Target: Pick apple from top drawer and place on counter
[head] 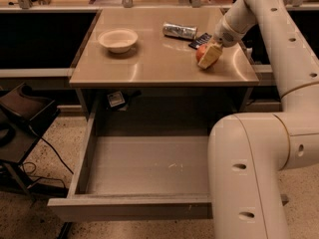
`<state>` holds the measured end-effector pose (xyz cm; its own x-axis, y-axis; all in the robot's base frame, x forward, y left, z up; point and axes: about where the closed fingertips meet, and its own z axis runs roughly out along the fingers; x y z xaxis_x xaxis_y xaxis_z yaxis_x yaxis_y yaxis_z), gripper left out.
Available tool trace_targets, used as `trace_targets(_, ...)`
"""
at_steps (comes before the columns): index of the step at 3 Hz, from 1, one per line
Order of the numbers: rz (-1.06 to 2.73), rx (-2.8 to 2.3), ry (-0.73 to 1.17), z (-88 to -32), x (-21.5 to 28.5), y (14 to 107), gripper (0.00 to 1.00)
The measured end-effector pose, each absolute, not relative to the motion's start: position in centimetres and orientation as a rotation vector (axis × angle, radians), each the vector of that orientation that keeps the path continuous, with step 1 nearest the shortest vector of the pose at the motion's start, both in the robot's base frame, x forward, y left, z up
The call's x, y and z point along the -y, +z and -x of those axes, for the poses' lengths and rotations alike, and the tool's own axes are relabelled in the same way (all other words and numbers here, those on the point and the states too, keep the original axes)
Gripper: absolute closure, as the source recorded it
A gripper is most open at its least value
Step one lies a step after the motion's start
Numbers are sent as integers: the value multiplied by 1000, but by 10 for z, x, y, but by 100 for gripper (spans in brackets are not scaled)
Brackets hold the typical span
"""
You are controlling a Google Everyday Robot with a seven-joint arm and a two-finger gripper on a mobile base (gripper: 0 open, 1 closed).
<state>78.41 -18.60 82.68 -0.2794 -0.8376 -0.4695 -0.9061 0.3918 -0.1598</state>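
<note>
Gripper [208, 57] was down at the right front part of the counter [149, 66], opening at the apple [201, 53]. One pale finger lay across the fruit's right side. The apple was low over the tan top, but whether it touched the surface could not be told. A dark flat packet [202, 40] lay just behind it, and a crumpled silver can [179, 31] on its side beyond that. A pale bowl [118, 39] stood well apart, on the left half. Below, the top drawer [144, 166] was pulled fully out, grey floor bare. The arm [279, 44] ran up the right side, with its large elbow in front of the drawer's right end.
</note>
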Motion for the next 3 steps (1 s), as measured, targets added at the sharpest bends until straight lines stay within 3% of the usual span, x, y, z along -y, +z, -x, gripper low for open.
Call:
trace_targets(2,1492,-2173,189,-784,186,827,11)
trace_targets(3,1492,-2173,189,-784,186,827,0)
